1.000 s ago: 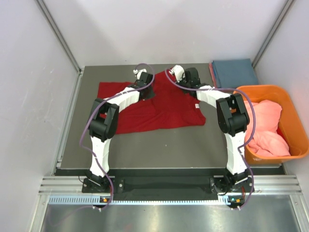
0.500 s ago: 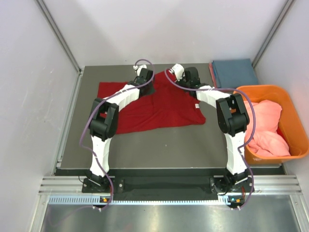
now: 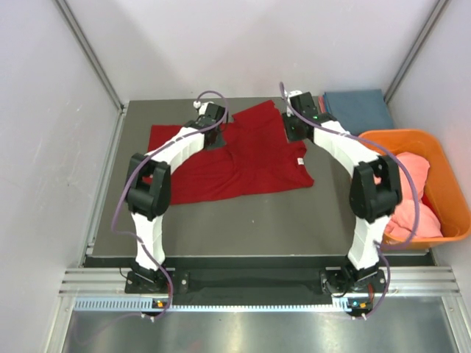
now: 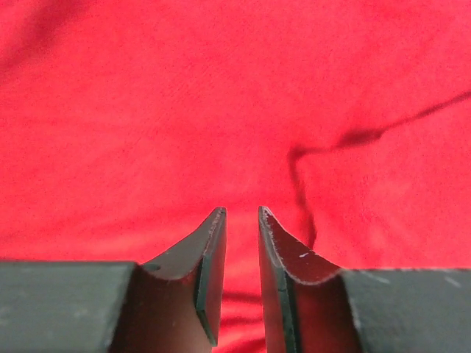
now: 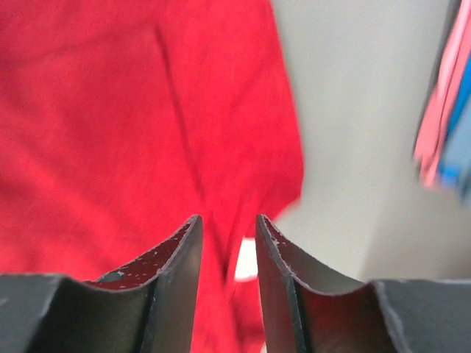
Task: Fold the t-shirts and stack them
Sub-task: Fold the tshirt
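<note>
Red t-shirt point(image 3: 243, 158) lies on tabletop point(image 3: 243, 220); my left pincer point(image 4: 241, 213) narrowly parted just above its cloth, gripping nothing; my right pincer point(image 5: 228, 218) likewise, over its edge; small white label point(image 5: 246, 261) too blurred to read.

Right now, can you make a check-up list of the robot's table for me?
Surface: dark grey mat, flat.
Job's things: red shirt spread out with creases; blue shirt folded in the far right corner; pink shirt bunched in the tub.
Clutter: orange tub at the right edge.
Grippers: left gripper and right gripper both over the red shirt, slightly open, holding nothing.
Cables: purple cables loop along both arms.
Surroundings: pale walls around; metal rail at the near edge.
</note>
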You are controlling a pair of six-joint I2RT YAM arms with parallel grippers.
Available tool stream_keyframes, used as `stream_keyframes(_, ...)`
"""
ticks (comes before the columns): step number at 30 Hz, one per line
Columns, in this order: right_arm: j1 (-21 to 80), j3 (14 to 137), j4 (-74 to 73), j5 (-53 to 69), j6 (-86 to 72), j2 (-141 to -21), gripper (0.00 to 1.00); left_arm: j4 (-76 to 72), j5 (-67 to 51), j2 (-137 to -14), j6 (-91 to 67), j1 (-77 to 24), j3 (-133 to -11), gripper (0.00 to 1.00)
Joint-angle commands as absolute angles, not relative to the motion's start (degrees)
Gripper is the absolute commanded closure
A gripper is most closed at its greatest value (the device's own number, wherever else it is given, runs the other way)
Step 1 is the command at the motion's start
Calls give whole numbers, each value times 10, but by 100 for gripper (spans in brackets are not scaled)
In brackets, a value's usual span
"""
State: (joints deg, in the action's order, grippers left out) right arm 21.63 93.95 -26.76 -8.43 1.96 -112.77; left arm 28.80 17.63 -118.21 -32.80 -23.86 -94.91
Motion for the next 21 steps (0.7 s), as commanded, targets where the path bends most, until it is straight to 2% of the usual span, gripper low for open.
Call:
stream_keyframes(1,217,890,-380,-63,-80,-1046,66,316,170,-1086,-306,-233,-912,71)
stream_keyframes(6,217,809,-378,-36,-91,-1014,69,330,86,-1022,-317,-188,-832,69)
stream_keyframes(12,216,757,-375,-15,-48,-1004,62,355,32,-980,-327,-106,-759,69)
stream_keyframes(17,213,741,-392,-46,-13,-1005,62,367,38,-964,-333,-35,-704,69)
stream_keyframes(21,207,736,-403,-52,-4,-1021,66,368,69,-969,-339,-4,-672,69)
